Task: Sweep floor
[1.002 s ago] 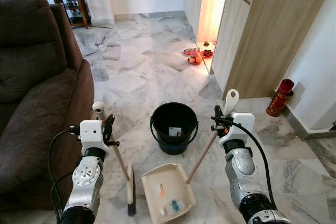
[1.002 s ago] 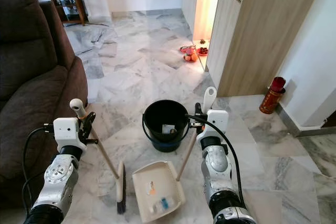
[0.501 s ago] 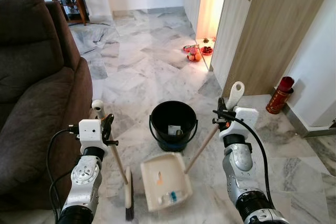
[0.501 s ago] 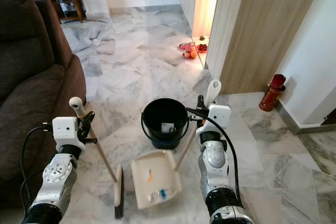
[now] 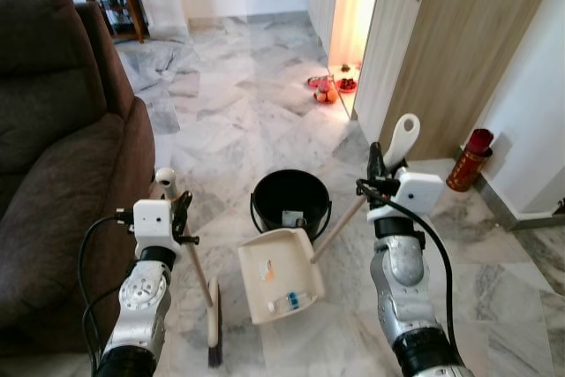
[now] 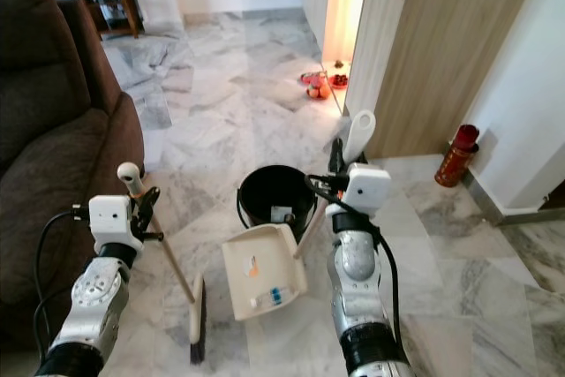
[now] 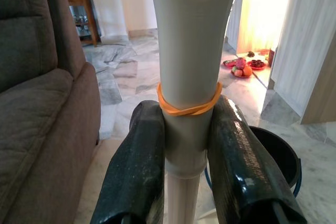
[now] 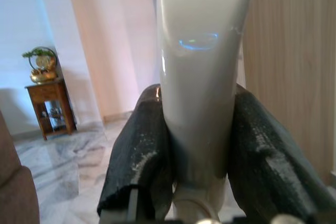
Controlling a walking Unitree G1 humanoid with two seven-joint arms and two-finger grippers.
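Dustpan at the bucket's rim, ready to tip

The right gripper [image 5: 374, 184] pinches the dustpan [image 5: 280, 274] handle, holding the pan, with bits of litter in it, just in front of the black bucket [image 5: 290, 201]. To the bucket's left, the left gripper [image 5: 181, 215] clamps the broom [image 5: 210, 317], bristles on the marble floor [image 5: 238, 121]. Emptying seems in hand; next the pan needs lifting over the rim and tilting.

Two silver jointed arms, white box-shaped wrist housings, looping black cables — left pincer [image 7: 184, 182] and right pincer [image 8: 205, 150] had long black scuffed fingers.
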